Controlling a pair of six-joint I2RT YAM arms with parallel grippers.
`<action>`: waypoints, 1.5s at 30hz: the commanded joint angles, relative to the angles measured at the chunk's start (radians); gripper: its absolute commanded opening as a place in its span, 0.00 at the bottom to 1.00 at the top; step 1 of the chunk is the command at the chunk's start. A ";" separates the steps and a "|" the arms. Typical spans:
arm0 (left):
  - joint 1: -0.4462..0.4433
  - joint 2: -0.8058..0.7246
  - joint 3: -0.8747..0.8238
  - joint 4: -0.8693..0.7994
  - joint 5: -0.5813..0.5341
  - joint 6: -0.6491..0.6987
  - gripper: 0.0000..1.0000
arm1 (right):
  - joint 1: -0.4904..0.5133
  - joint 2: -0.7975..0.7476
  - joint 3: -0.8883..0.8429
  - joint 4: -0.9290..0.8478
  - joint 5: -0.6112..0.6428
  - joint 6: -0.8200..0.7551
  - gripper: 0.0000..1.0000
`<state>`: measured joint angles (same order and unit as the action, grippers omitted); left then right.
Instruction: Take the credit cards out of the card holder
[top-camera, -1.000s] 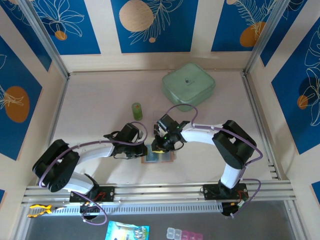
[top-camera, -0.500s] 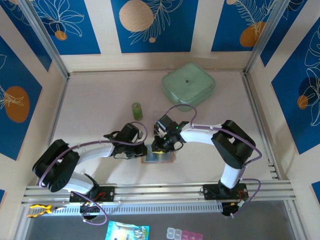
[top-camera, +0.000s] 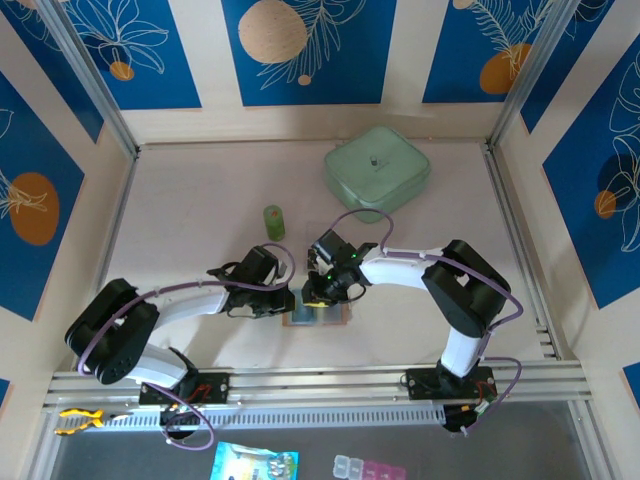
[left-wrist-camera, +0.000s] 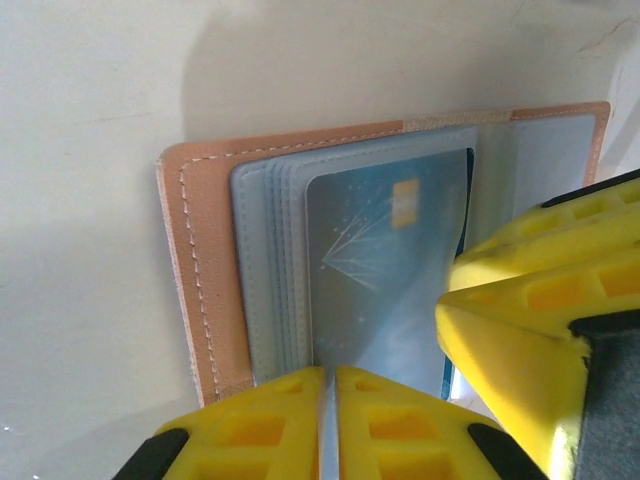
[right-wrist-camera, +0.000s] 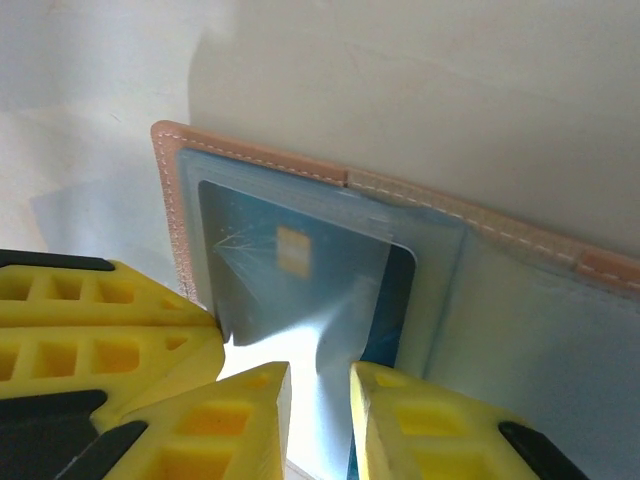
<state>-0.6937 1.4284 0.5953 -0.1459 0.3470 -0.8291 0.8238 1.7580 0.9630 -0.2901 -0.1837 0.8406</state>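
As it lies open on the worktop (left-wrist-camera: 90, 150), the tan holder (left-wrist-camera: 205, 290) shows a grey-blue inside.
Uppermost, a light blue card (left-wrist-camera: 370, 260) with gold chip; left fingers (left-wrist-camera: 260, 425) pressed together, right fingers (right-wrist-camera: 420, 430) slightly apart over it.

open card holder (right-wrist-camera: 520, 310), pale blue card (right-wrist-camera: 290, 285), yellow fingers (right-wrist-camera: 420, 430) flanking its edge

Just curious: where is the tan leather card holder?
Top view: the tan leather card holder lies open at the table's front middle, beneath left gripper and right gripper.
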 joint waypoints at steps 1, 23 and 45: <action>0.011 0.011 0.006 -0.035 -0.011 0.016 0.12 | 0.001 -0.011 -0.003 -0.096 0.062 -0.024 0.26; 0.008 -0.028 0.091 -0.092 0.007 0.019 0.12 | -0.022 -0.126 -0.028 -0.072 0.040 -0.028 0.26; -0.023 0.115 0.114 -0.016 0.042 -0.003 0.05 | -0.051 -0.077 -0.084 -0.007 -0.003 -0.010 0.26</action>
<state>-0.7097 1.5295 0.6868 -0.1486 0.3889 -0.8326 0.7773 1.6604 0.9005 -0.3050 -0.1593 0.8200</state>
